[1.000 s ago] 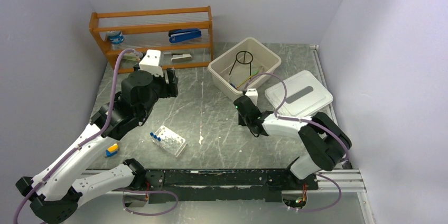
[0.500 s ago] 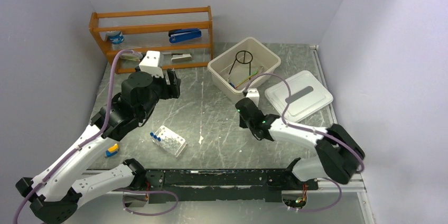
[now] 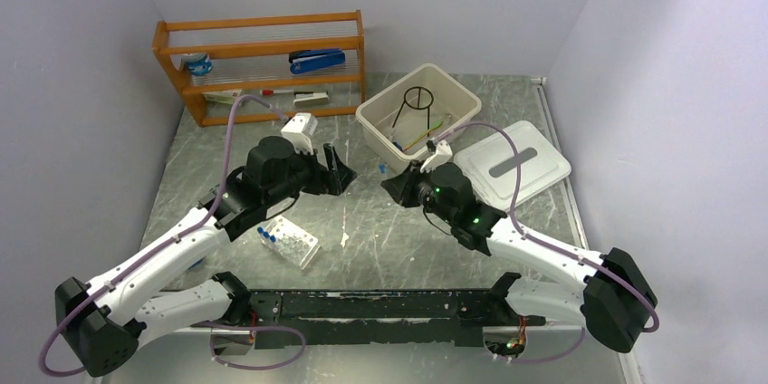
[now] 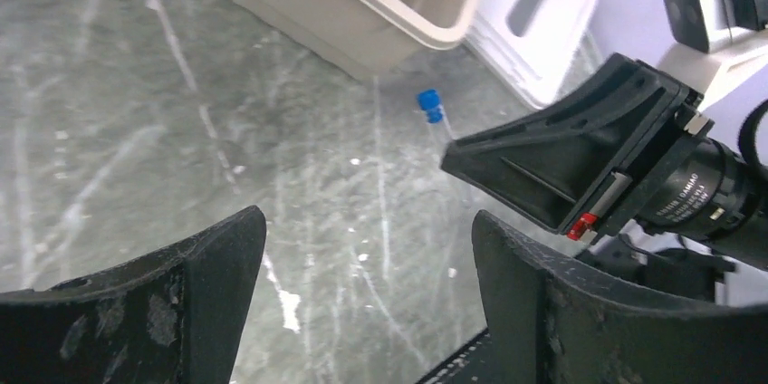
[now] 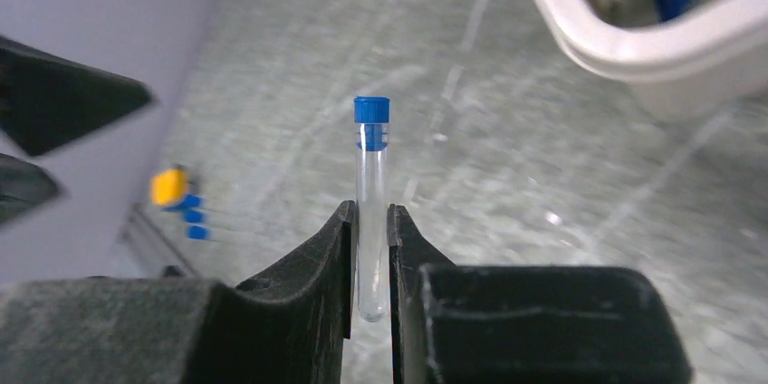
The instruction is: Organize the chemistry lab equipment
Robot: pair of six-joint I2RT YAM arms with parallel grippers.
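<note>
Both arms have swung over the middle of the table (image 3: 371,221), where the right gripper (image 5: 371,216) pinches a blue-capped tube (image 5: 370,167) facing the gaping, empty left gripper (image 4: 362,235); for a likely handover, centre it squarely before releasing.

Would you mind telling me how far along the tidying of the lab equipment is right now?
Done: the black tripod sits in the white bin, and blue-capped vials stand in the white rack. In hand: the right gripper pinches one more capped tube; the left gripper is open and empty. Left: placing that tube; the lid lies off beside the bin.
</note>
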